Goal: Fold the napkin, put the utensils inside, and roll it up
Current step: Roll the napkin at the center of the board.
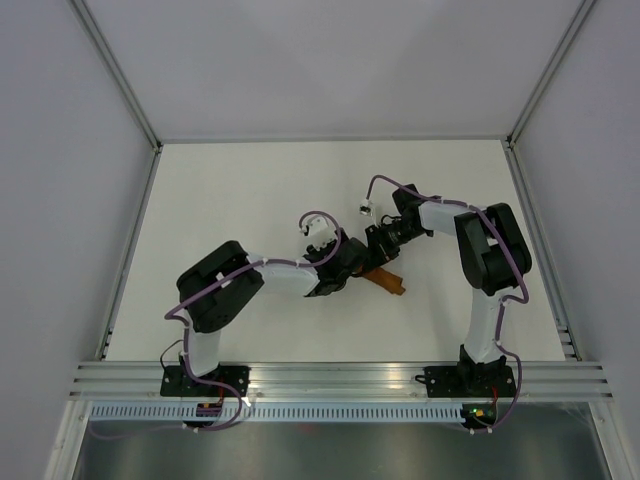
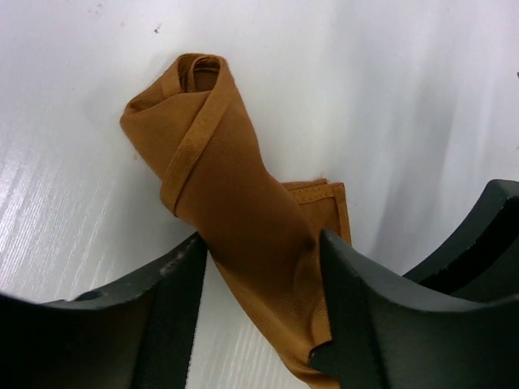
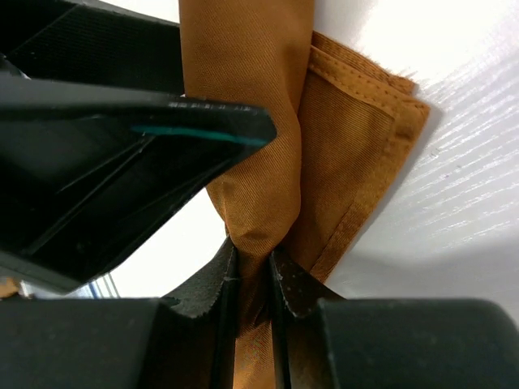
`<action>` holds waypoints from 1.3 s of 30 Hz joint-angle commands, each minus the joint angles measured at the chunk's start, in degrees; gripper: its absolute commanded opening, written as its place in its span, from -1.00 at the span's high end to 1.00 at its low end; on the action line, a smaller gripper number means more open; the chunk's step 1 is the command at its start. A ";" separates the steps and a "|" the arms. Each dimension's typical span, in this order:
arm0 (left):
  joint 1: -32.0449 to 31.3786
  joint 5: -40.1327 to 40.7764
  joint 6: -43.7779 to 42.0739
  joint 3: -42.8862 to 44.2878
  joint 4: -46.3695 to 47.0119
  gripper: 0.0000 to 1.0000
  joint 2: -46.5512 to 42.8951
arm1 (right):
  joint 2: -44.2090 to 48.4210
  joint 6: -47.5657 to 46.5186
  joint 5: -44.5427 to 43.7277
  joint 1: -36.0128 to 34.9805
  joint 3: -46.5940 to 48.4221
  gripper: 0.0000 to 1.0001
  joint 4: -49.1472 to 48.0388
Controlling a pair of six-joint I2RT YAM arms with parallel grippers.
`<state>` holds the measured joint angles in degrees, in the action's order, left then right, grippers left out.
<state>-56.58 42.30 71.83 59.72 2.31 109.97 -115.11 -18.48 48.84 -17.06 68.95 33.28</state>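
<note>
Near the middle of the table (image 1: 250,190) lies the napkin (image 1: 390,282), rolled up and aslant. The left pincer (image 2: 259,251) straddles it, spread wide with a finger pressed to each side. Just beyond, the right pincer (image 3: 251,279) pinches the cloth tight.

The rolled woven cloth napkin (image 2: 235,203) is plain rust-orange, its stitched hem the same shade. The smooth white table (image 2: 422,97) shows faint grey streaks. The left gripper (image 2: 261,239) has matte black fingers (image 2: 162,316)
</note>
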 commanded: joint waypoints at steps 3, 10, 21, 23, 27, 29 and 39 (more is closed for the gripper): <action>1.55 -4.33 -5.47 4.78 -1.95 -0.08 3.05 | -2.93 2.04 -2.53 0.62 -1.01 0.64 -1.02; 3.93 -7.58 -11.53 7.51 -6.25 0.36 3.41 | -1.00 0.99 -2.69 1.06 -1.10 0.35 -2.07; 5.78 -11.01 -21.02 16.20 -19.43 0.80 4.81 | 11.55 0.72 -14.46 1.33 -6.10 -0.23 -11.47; 5.78 -11.28 -21.73 17.79 -20.59 0.82 5.51 | 13.59 0.81 -15.61 1.41 -8.20 -0.27 -14.46; 6.57 -13.03 -22.88 19.81 -22.87 0.83 6.48 | 20.00 1.34 -16.49 1.85 -12.86 -0.28 -21.21; 6.65 -13.39 -23.05 21.21 -24.62 0.83 7.35 | 22.72 1.25 -16.50 1.85 -16.55 -0.29 -23.77; 7.01 -15.32 -19.72 26.76 -31.48 0.81 11.66 | 41.45 -2.87 -17.89 -0.69 -30.09 -0.29 -32.84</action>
<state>-49.91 29.41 52.03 84.82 -23.33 118.69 -77.89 -18.76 32.32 -16.08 41.21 5.63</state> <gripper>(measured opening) 0.099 0.644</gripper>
